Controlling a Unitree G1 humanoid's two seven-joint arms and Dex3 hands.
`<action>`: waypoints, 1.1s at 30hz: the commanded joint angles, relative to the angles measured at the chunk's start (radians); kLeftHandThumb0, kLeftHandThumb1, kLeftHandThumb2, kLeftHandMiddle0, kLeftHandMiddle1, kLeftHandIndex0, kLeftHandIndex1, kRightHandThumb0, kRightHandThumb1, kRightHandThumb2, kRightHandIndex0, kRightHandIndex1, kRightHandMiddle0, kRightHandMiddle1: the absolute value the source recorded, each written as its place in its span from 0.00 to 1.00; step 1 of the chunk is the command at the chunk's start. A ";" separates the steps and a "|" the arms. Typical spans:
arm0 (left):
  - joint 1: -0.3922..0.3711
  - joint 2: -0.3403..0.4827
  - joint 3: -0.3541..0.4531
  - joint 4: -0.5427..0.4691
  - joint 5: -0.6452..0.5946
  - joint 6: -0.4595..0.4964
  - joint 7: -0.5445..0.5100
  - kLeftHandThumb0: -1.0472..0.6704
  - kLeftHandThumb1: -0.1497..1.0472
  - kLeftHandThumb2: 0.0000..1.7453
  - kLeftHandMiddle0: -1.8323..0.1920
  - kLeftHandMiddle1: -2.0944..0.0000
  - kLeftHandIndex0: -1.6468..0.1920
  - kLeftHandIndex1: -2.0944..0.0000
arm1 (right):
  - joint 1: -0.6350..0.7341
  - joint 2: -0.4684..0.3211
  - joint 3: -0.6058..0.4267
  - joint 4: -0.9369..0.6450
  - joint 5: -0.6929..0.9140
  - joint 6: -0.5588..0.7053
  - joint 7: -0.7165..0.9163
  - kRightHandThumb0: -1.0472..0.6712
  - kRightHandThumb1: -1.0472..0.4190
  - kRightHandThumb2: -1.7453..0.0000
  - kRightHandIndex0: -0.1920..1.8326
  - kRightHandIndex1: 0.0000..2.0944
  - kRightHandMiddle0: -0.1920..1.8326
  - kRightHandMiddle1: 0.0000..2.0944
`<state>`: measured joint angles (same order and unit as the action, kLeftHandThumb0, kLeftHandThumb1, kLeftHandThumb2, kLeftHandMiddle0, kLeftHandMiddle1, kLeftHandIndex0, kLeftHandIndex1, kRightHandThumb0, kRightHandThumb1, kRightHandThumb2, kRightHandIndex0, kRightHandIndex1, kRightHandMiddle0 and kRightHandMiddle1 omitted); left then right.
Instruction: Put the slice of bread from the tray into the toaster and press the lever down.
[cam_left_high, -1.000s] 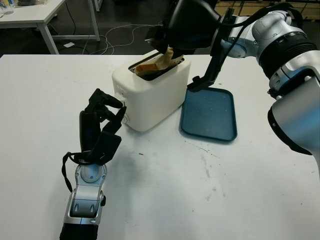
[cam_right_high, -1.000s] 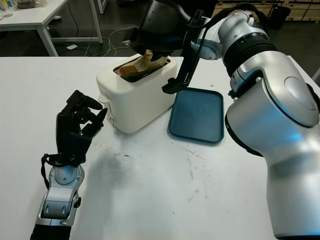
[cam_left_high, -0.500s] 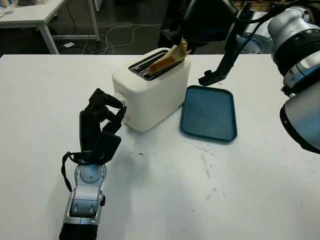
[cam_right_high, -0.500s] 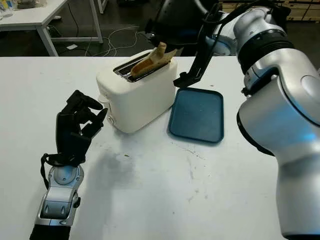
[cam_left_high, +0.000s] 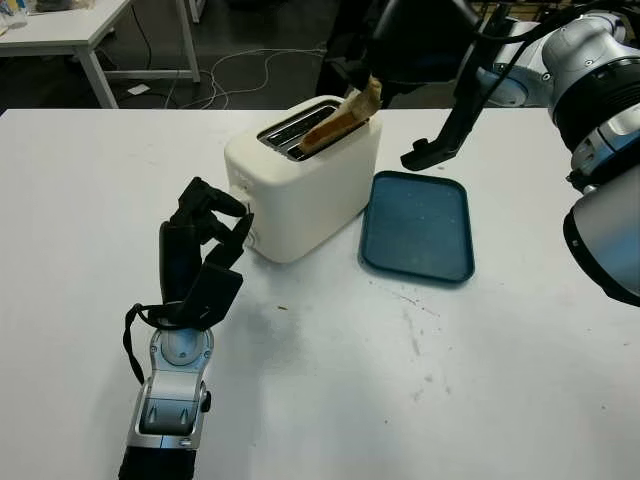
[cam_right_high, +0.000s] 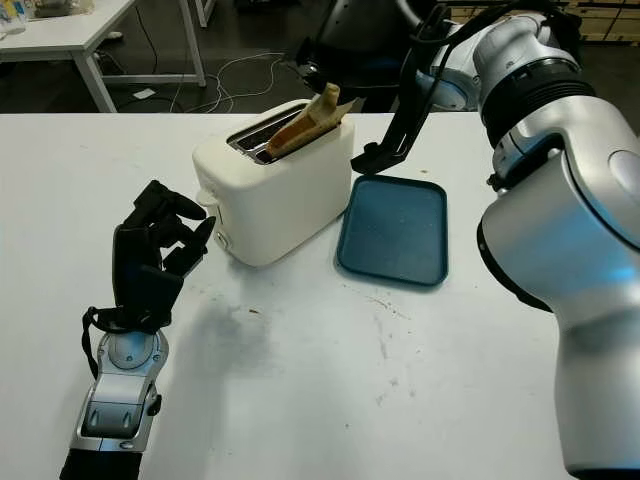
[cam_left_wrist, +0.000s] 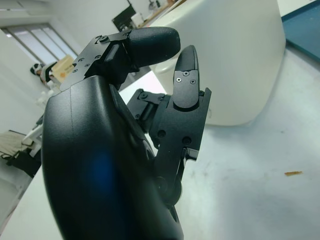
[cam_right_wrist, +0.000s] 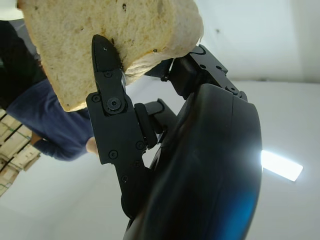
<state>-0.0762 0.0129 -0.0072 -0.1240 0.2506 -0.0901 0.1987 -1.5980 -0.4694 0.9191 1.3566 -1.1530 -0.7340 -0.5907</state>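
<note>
Gripping tilted bread slice (cam_left_high: 342, 117) above toaster (cam_left_high: 300, 185), right robot hand (cam_left_high: 405, 40).

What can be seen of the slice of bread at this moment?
The slice of bread is pale tan with a darker toasted-looking crust and small dark specks. It leans at a slant, its lower end inside the slot of the white toaster and its upper end sticking out above the toaster's top. The right hand grips that upper end, a black finger pressed across its face. It is not yet fully down in the slot.
</note>
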 joint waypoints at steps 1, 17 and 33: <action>0.000 -0.002 -0.001 0.001 0.005 -0.015 0.012 0.47 0.89 0.16 0.54 0.17 0.66 0.17 | 0.001 0.013 0.005 0.001 -0.004 0.013 0.004 0.37 0.09 0.86 0.53 0.83 0.44 0.83; 0.005 -0.005 -0.004 -0.005 0.009 -0.009 0.025 0.47 0.89 0.17 0.55 0.17 0.67 0.17 | -0.012 0.049 0.050 -0.007 -0.025 0.002 -0.017 0.34 0.09 0.82 0.53 0.83 0.45 0.83; 0.002 -0.004 -0.002 0.005 -0.001 -0.025 0.022 0.48 0.89 0.17 0.54 0.17 0.66 0.17 | -0.037 0.044 0.090 -0.004 -0.055 0.032 0.006 0.07 0.09 0.88 0.23 0.38 0.35 0.16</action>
<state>-0.0761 0.0098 -0.0074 -0.1226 0.2503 -0.0933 0.2182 -1.6061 -0.4212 1.0064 1.3536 -1.1953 -0.7245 -0.5956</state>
